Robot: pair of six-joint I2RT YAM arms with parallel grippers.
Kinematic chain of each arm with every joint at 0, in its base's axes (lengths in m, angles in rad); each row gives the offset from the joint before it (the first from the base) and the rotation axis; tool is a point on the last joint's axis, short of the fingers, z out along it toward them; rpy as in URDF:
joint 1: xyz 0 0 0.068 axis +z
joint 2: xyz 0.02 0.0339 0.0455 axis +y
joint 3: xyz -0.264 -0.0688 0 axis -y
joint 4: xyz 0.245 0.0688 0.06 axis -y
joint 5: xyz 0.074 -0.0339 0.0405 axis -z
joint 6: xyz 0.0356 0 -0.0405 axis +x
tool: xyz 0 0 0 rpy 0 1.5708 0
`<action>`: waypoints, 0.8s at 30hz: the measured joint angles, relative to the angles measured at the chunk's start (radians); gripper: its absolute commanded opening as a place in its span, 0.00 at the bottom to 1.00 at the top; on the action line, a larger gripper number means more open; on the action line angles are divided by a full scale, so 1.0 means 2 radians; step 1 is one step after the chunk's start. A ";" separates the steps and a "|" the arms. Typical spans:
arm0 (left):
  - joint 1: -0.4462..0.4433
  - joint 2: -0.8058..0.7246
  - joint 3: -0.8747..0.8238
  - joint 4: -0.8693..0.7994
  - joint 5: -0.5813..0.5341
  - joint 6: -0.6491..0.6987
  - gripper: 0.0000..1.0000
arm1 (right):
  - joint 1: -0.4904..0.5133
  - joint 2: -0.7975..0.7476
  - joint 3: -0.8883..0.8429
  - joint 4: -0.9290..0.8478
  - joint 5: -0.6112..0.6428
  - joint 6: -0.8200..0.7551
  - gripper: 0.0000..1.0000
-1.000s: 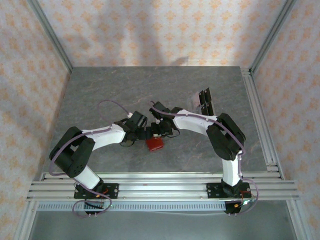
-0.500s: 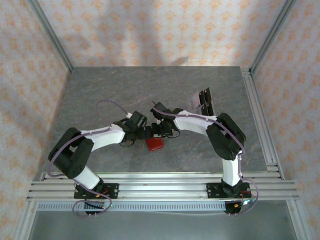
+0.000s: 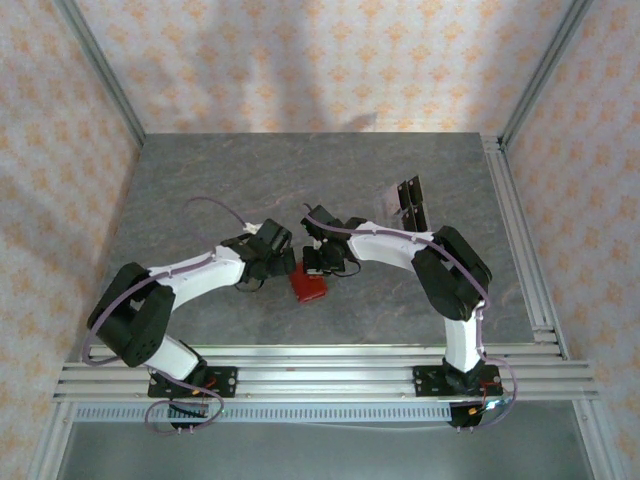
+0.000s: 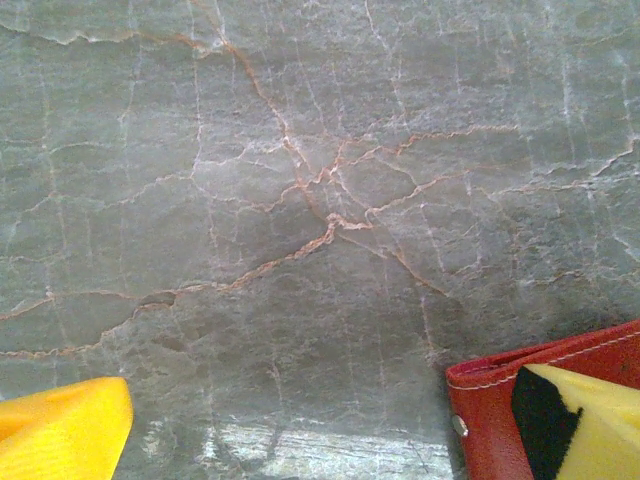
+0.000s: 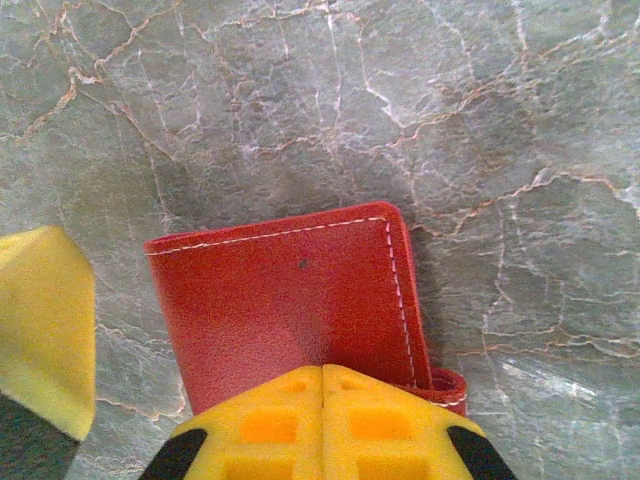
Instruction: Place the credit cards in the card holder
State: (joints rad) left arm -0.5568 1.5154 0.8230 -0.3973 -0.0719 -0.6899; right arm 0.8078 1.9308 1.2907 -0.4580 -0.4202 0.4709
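1. Wallet (image 3: 311, 289) lies flat and folded shut at mid-table, just at 6 o'clock of both grippers' tips.
2. In the right wrist view its long axis runs 12-to-6, slightly tilted. The snap tab (image 5: 447, 384) sticks out at the 4 o'clock corner.
3. Right gripper (image 5: 323, 385): fingers pressed together with nothing between them, tips over the wallet's 12 o'clock end. Can't tell if they touch it.
4. Left gripper (image 4: 320, 400): fingers spread wide, holding nothing. One finger overlaps a wallet corner, the other is over bare table.
5. Cards (image 3: 405, 202): small cluster at 2 o'clock from the wallet, well apart from it.
6. Room: table (image 3: 200, 180) is bare from 9 through 12 o'clock of the wallet. Rail (image 3: 320, 360) bounds the 6 o'clock edge.
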 measured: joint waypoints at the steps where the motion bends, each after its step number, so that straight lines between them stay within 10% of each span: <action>1: 0.000 0.004 0.000 0.001 0.002 0.001 0.99 | 0.000 0.000 -0.001 0.002 0.000 0.000 0.00; 24: 0.000 0.042 -0.007 0.028 0.015 0.005 0.98 | -0.001 -0.009 -0.050 0.068 -0.004 -0.001 0.00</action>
State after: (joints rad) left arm -0.5568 1.6001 0.8089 -0.3416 -0.0425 -0.6804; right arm 0.8062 1.9133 1.1912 -0.3210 -0.4274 0.4683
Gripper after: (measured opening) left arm 0.985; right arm 0.040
